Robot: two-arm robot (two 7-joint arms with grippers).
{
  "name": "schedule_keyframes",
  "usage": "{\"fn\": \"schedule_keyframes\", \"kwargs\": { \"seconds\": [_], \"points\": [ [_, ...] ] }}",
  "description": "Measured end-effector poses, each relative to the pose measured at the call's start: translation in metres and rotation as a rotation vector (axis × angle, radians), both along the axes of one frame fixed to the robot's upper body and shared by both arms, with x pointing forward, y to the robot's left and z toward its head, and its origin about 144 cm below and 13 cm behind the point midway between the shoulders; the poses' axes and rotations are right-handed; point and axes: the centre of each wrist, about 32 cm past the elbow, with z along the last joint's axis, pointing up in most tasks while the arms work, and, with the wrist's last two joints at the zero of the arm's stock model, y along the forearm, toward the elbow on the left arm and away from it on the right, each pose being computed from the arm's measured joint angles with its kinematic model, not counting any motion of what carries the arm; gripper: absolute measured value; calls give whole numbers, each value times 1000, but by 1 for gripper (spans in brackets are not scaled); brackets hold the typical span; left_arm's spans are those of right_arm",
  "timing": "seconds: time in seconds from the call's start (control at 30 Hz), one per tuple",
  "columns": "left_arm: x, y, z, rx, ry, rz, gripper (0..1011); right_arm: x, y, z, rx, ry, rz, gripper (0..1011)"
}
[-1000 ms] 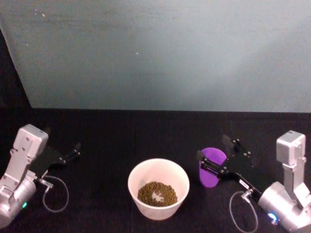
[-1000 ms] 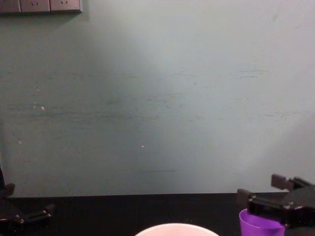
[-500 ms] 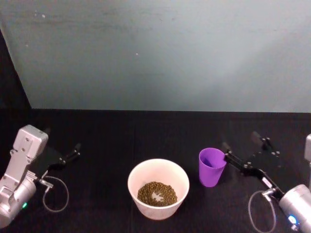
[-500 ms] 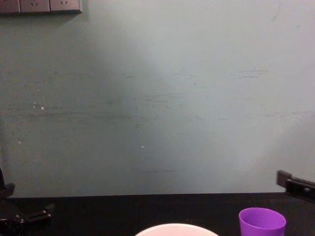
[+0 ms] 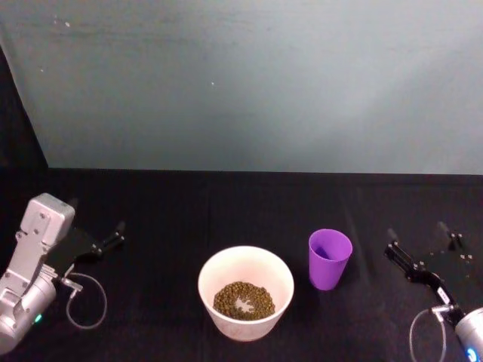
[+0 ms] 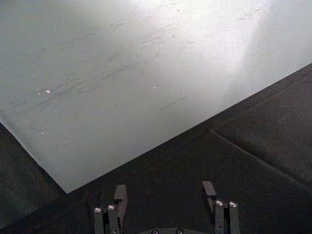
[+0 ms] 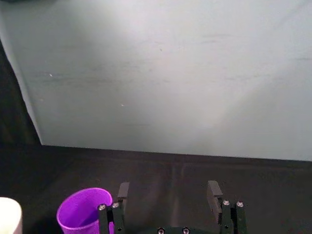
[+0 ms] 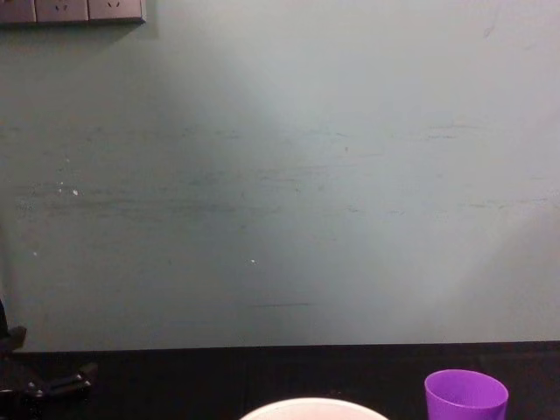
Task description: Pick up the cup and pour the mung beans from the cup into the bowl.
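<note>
Black table (image 5: pixel 173 211), upright purple cup (image 5: pixel 329 259)

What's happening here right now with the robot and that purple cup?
The pour looks finished: the mung beans lie in the white bowl, and the purple cup stands upright on the black table just to the bowl's right, held by nothing. The right gripper is open, farther to the right and clear of the cup. The left gripper is parked open at the table's left side.
</note>
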Motion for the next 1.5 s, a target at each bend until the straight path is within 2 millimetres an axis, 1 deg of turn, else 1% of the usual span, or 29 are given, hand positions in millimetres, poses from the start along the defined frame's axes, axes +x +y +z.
{"fn": "schedule_keyframes", "kwargs": {
  "seconds": [0.2,1.5],
  "points": [
    [0,0,0,0,0,0,1003,2,-1,-7,4,12,-14,1002],
    [0,0,0,0,0,0,1003,2,0,-4,1,7,-2,1002]
  ]
}}
